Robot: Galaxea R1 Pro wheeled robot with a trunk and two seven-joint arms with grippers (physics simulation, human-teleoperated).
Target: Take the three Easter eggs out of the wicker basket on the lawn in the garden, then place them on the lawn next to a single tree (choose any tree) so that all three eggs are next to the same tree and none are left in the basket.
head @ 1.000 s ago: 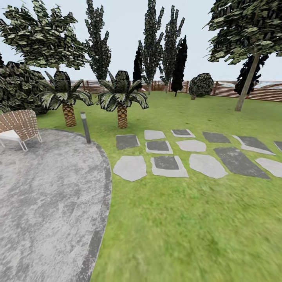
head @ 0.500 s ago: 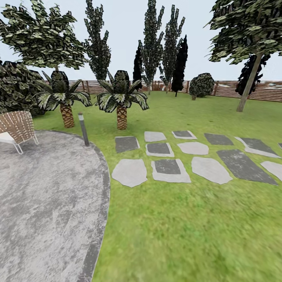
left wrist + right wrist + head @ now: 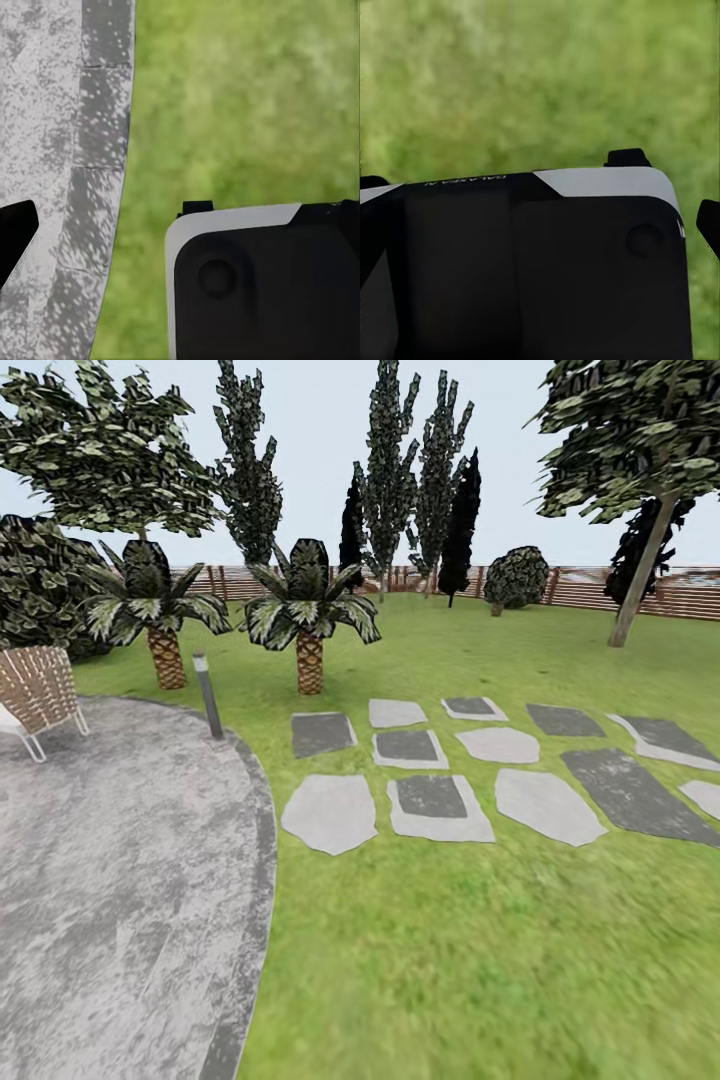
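Lettering on the right wrist housing [image 3: 540, 262] reads mirrored, roughly "GALAXEA", lawn [image 3: 480, 950] lies wide open beside the grey patio's [image 3: 110, 880] curved edge, can't tell either jaws' state.

Lawn [image 3: 480, 950] wide, flat, bright green; tree [image 3: 640, 575] w/ bare leaning trunk far right, by fence.

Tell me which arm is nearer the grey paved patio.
Left. Its wrist view looks down on the patio edge beside the lawn; the right wrist view looks onto lawn, away from paving.
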